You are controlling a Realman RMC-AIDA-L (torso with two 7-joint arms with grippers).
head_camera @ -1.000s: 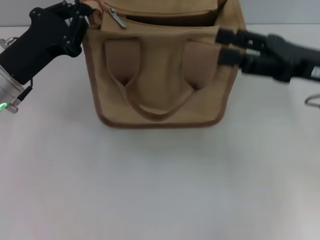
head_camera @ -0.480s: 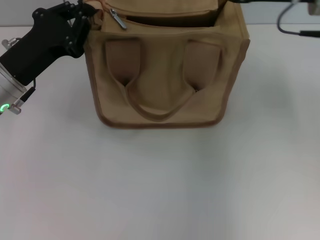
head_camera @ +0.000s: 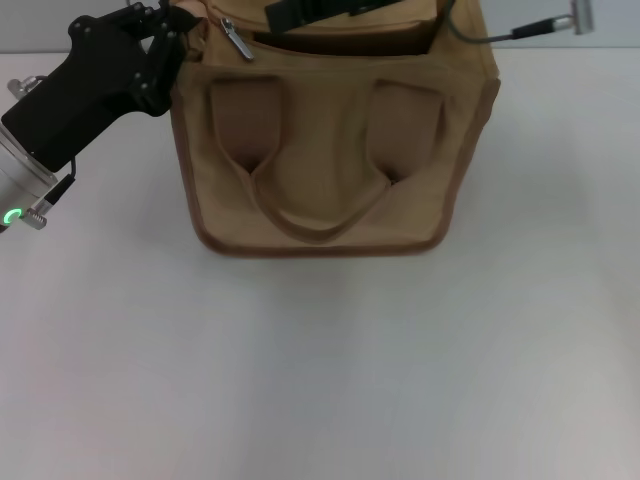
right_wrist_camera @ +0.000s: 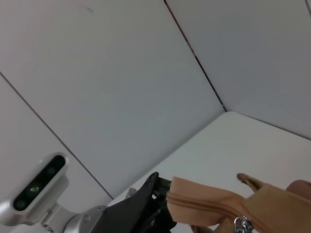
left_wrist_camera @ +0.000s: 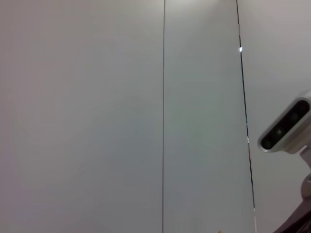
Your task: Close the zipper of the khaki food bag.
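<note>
Two grippers are at the khaki food bag (head_camera: pixel 325 140), which stands upright on the white counter (head_camera: pixel 320 370): the left gripper (head_camera: pixel 178 25) is clamped on the bag's top left corner, while the right gripper (head_camera: pixel 300 12) hovers over the open mouth, and I cannot tell whether its fingers are apart or together. The zipper (head_camera: pixel 330 35) runs left to right along the bag's top, its long axis crosswise to the robot, with the silver pull tab (head_camera: pixel 237 38) lying at the left end, pointing toward the front. If the right gripper misses or pinches the small tab poorly, it could slip off; a hard pull might drag or tip the bag should the corner hold loosen.
</note>
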